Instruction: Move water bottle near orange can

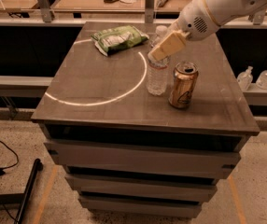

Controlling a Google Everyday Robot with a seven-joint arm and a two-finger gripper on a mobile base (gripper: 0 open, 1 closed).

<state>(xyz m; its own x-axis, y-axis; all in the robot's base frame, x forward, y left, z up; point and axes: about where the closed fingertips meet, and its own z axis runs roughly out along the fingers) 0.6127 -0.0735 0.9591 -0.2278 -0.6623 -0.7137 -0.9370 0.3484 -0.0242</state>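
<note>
The water bottle (pixel 157 74), clear and ribbed with a white-and-red label band, stands upright on the table just left of the orange can (pixel 183 85), almost touching it. The can is orange-gold with a silver top and a dark curved logo. My gripper (pixel 165 48) reaches in from the upper right and is opening around the bottle's upper part. Its tan finger (pixel 169 45) covers the neck, and the white cap shows just behind it.
A green crinkled snack bag (pixel 118 38) lies at the table's far left-centre. The brown table (pixel 101 85) bears a bright curved light streak. Two tiny clear bottles (pixel 256 77) stand on a ledge at the right. A workbench with clutter runs behind.
</note>
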